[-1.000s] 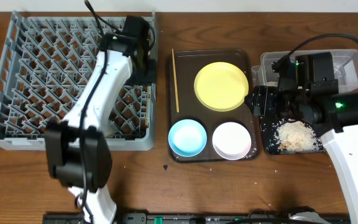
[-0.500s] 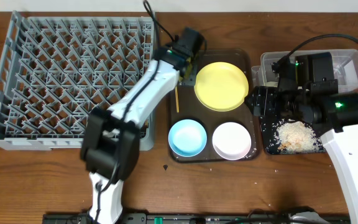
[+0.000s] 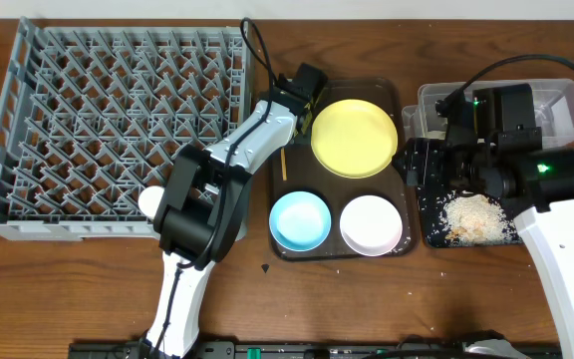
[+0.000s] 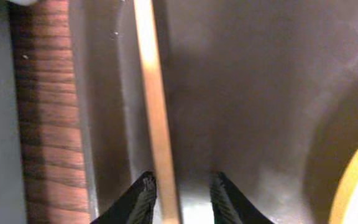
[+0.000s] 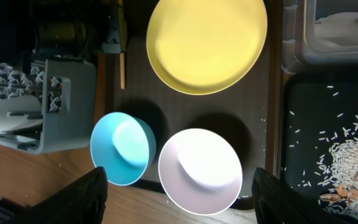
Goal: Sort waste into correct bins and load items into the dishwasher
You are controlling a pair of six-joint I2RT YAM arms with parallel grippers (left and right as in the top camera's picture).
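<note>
On dark tray (image 4: 260, 93), chopstick (image 4: 154, 93) between parted jaws of left gripper (image 4: 182, 190)

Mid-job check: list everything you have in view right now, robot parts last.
dish rack: one, grey, far left
serving tray: one, dark brown, centre
yellow plate: one, yellow, back of the serving tray
blue bowl: one, light blue, front left of the serving tray
white bowl: one, white, front right of the serving tray
chopsticks: show as one thin line, wooden, along the serving tray's left edge
clear tub: one, clear, back right
napkin: one, white, crumpled in the clear tub
black tray: one, glossy black, in front of the clear tub
rice: heap plus loose grains, white, on the black tray
left gripper: open, astride the chopsticks
right gripper: open, by the serving tray's right edge
</note>
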